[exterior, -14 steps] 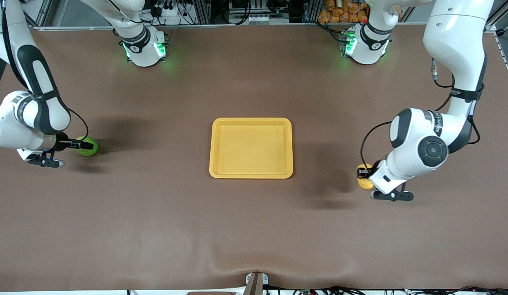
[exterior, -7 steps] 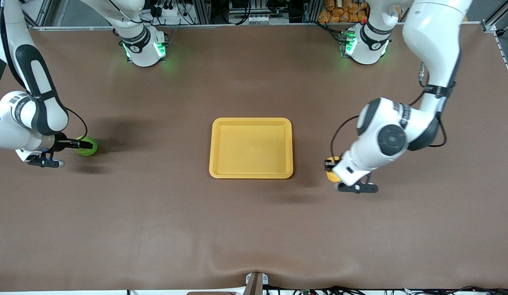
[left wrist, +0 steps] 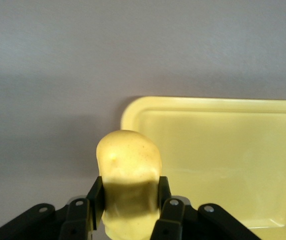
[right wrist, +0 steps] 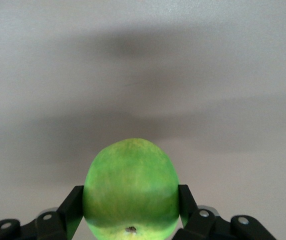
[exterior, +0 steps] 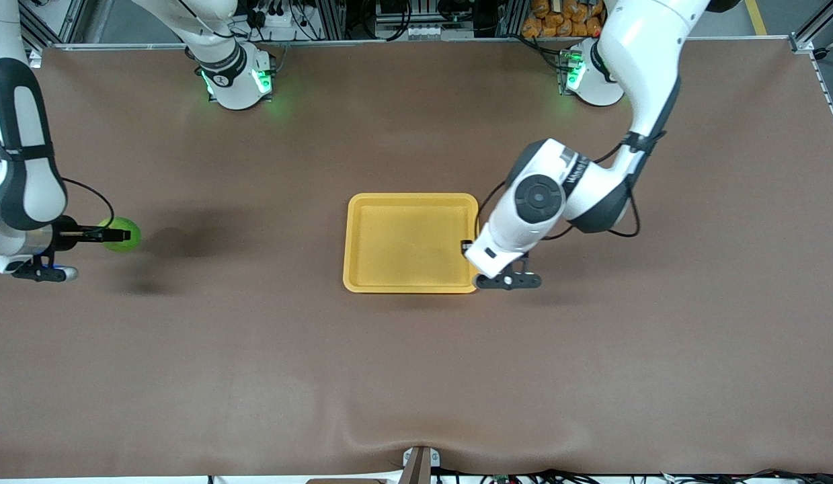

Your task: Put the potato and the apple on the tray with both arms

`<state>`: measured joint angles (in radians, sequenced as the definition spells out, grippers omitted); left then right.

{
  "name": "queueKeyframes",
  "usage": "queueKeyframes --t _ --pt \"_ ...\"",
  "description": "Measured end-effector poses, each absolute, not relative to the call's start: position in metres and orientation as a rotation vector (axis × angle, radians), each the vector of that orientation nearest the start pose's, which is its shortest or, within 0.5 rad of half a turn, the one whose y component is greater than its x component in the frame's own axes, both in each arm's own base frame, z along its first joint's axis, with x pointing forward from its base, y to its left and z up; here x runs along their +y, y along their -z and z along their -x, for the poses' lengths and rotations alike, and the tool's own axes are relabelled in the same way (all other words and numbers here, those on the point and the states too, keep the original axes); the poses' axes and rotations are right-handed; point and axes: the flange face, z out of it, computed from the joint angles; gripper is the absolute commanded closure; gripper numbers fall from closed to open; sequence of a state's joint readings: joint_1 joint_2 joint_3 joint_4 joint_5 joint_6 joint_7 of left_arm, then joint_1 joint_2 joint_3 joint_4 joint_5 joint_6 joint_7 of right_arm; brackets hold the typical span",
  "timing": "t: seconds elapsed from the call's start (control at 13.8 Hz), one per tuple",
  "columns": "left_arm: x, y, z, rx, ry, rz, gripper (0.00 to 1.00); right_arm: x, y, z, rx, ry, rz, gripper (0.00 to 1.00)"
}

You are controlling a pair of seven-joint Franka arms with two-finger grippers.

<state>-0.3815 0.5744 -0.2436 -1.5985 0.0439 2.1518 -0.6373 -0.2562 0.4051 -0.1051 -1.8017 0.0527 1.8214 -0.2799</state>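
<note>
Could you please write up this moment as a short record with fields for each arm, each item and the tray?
left gripper: shut on the potato, in the air at the tray's edge toward the left arm's end
right gripper: shut on the apple, in the air over bare table near the right arm's end
tray: flat on the table's middle, nothing in it
placed so far: neither item
table: brown mat
</note>
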Motion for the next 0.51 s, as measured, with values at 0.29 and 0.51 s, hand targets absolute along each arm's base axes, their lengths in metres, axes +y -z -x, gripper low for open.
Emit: queueKeyframes --t 0.29,0.51 --pt "-0.413 -0.285 -0.560 -0.005 -0.118 3.199 1.00 -0.198 -0.333 -0.577 0.126 -0.583 2.945 1.00" --pt "-0.430 -0.273 -0.557 0.040 -0.080 3.166 1.00 -0.185 -0.352 -0.584 0.152 -0.620 2.938 1.00"
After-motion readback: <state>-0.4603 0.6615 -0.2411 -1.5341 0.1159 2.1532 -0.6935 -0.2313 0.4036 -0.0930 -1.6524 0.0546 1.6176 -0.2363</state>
